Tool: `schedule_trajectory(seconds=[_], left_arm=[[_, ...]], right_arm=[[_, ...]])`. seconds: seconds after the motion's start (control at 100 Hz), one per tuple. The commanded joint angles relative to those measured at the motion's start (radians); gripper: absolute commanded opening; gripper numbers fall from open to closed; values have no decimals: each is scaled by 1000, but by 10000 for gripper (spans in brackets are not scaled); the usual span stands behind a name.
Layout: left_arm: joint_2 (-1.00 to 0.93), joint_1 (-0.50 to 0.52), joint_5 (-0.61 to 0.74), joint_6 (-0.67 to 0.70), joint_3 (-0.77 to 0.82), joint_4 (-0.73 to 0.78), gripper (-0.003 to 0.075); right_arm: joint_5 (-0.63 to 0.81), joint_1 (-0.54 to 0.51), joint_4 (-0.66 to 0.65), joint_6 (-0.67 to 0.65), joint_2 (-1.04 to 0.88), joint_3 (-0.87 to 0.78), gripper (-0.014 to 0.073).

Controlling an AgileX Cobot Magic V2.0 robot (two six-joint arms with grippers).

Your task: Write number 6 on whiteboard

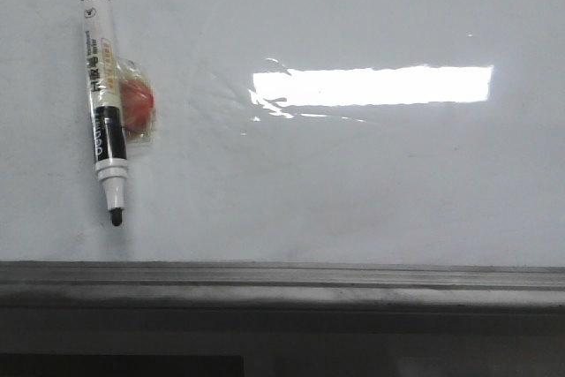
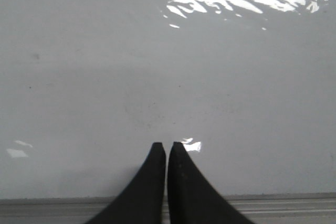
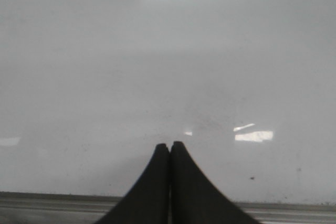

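Note:
The glossy whiteboard fills the front view, with a bright rectangular light reflection and a dark grey ledge along its bottom edge. No drawn number 6 shows on it. An uncapped black-and-white marker lies at the far left, tip toward the ledge, against a small red object in clear wrap. Neither gripper shows in the front view. My left gripper is shut and empty over the bare board. My right gripper is shut and empty over the bare board.
The ledge also shows beneath the fingers in the left wrist view and the right wrist view. Faint smudges and small dark specks mark the board surface.

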State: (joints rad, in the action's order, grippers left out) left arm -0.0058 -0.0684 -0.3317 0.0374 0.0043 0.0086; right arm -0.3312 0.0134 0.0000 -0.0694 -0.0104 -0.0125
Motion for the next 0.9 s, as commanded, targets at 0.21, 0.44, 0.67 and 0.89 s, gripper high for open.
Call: schedule_trajectory(seconds=[0.21, 0.44, 0.67, 0.89], left_arm=[[-30, -7, 73, 10, 44, 71, -19], [-30, -7, 73, 10, 44, 82, -19], [-30, -7, 75, 10, 44, 130, -19], [-30, -7, 75, 10, 44, 134, -19]], right_arm=[[21, 2, -9, 8, -20, -27, -64], [21, 2, -7, 8, -20, -27, -64], [40, 2, -20, 8, -20, -27, -64], [70, 2, -15, 8, -20, -27, -64]])
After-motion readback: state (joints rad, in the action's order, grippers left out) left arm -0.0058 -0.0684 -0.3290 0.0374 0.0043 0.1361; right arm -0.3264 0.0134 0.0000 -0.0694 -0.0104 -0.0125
